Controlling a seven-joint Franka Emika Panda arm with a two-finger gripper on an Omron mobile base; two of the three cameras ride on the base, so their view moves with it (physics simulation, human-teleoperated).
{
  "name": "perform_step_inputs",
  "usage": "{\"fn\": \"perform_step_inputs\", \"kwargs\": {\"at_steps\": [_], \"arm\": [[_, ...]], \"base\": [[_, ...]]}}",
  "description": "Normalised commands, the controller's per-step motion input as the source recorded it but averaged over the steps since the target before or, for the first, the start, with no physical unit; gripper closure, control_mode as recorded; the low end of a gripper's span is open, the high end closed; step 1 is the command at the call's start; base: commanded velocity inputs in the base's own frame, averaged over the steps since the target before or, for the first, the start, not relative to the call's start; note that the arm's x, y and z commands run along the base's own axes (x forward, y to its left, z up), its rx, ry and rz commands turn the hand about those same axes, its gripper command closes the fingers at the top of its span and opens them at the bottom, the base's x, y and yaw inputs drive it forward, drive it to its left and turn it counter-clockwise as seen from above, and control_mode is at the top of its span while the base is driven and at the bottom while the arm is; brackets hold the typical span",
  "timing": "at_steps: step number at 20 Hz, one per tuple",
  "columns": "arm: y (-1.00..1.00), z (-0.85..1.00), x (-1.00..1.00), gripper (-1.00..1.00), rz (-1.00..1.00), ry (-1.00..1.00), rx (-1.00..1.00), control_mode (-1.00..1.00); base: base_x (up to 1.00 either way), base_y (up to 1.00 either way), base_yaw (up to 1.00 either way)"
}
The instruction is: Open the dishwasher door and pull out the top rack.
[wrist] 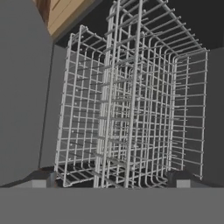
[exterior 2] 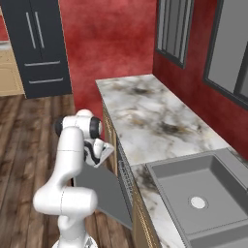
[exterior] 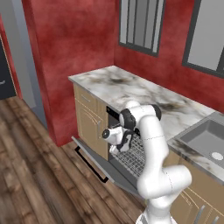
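The dishwasher door (exterior: pixel 97 161) hangs open, folded down toward the floor, with its black bar handle (exterior: pixel 89 164) at the outer edge. It appears from the other side as a grey slab (exterior 2: pixel 104 191). Inside the opening is the pale wire-grid top rack (exterior: pixel 133 155), whose edge (exterior 2: pixel 125 178) sticks out just past the cabinet front. My gripper (exterior: pixel 117 143) hovers above the door at the mouth of the dishwasher, facing in. In the hand view the rack's wires (wrist: pixel 118 109) stand straight ahead. My gripper (wrist: pixel 113 181) is open, and the wires are not between its fingertips (wrist: pixel 41 179).
A marble counter (exterior: pixel 127 89) runs above the dishwasher, with a grey sink (exterior 2: pixel 198 193) to the right. Tan cabinet fronts (exterior: pixel 87 118) flank the opening on the left. Red walls stand behind the counter. Wooden floor (exterior: pixel 35 175) stretches in front of the door.
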Motion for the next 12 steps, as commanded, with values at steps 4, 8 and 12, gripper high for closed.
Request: {"fn": "perform_step_inputs", "kwargs": {"at_steps": [4, 8, 12], "arm": [[-0.11, -0.17, 0.00, -1.00, 0.02, 0.00, 0.00, -1.00], [-0.04, -0.02, 0.00, -1.00, 0.00, -0.02, -0.01, -1.00], [-0.01, 0.00, 0.00, -1.00, 0.00, -0.05, -0.03, -1.00]], "base": [[0.00, 0.00, 0.00], [0.00, 0.00, 0.00], [0.00, 0.00, 0.00]]}}
